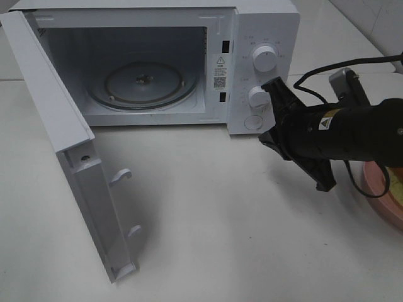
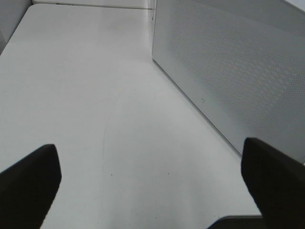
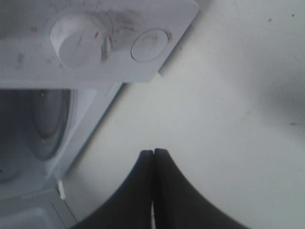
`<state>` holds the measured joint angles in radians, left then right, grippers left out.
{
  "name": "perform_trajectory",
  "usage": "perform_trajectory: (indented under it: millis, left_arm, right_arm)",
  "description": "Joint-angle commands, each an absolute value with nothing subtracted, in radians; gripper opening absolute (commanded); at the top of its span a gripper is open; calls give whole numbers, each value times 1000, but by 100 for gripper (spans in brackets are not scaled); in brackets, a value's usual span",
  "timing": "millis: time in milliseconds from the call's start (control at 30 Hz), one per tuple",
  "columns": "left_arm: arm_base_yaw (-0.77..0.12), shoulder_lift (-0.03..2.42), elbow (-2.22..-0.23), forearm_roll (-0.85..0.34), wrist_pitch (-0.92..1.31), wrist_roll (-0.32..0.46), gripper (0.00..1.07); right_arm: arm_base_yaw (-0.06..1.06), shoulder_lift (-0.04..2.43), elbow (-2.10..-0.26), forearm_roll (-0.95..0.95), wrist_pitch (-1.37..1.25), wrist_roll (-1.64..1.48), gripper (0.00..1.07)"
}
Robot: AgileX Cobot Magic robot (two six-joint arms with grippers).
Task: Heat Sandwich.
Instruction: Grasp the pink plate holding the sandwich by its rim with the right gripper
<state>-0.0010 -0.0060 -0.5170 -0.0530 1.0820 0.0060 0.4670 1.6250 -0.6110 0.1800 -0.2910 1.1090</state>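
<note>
The white microwave [image 1: 267, 28] stands open at the back, its glass turntable [image 1: 141, 83] bare. The pink plate [image 1: 381, 201] sits at the right edge, mostly behind my right arm. A pale yellow sliver of the sandwich [image 1: 397, 184] shows on it. My right gripper [image 1: 266, 138] is shut and empty, in front of the lower knob [image 3: 76, 38] and round button [image 3: 150, 45]; its closed fingertips [image 3: 153, 155] show in the right wrist view. My left gripper [image 2: 152, 191] is open and empty, low over the table beside the microwave's perforated side wall [image 2: 238, 71]. It is out of the exterior view.
The microwave door [image 1: 63, 138] swings out to the front left, with its latch hooks [image 1: 119, 177] sticking out. A black cable [image 1: 340, 66] runs behind my right arm. White tabletop [image 1: 208, 220] lies in front of the oven.
</note>
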Motion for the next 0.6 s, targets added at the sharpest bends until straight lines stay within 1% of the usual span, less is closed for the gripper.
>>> perform_trajectory:
  millis: [33,133,167,200,267,300,333,433,467,500,600]
  left_arm:
    - [-7,-23,-515,-52,1068,6,97]
    - [-7,-23,-515,-52,1068,6,97]
    - [-7,-23,-515,-52,1068,6,97]
    - [-7,-23,-515,-52,1068,6,97]
    - [-7,-23,-515,-52,1068,6,97]
    - [-7,-23,-515,-52,1068,6,97]
    - [-7,-23,-515,-52,1068,6,97]
    - [-7,-23,-515,-52,1068,6,97]
    - [-7,-23,-515,-52,1068,6,97]
    - [-7,-23,-515,-52,1068,6,97]
    - [-7,-23,-515,-52,1068,6,97]
  right_arm:
    - [466,1568,-612,42,-148,1060,1]
    - [466,1523,-626,-12,-15,952,1]
    - [466,1523,-626,-12,-15,952,1]
    - [466,1512,-652,-15,85,847,1]
    - [466,1512,-687,-10,197,739,1]
    - [466,1512,-687,-10,197,739,1]
    - [466,1512,-726,-7,288,625,1]
    - [467,1512,-783,0,430,455,1]
    - [467,1512,-783,0,430,455,1]
    - [467,1512,-812,18,524,338,1]
    - [467,1512,-847,11,618,192,1]
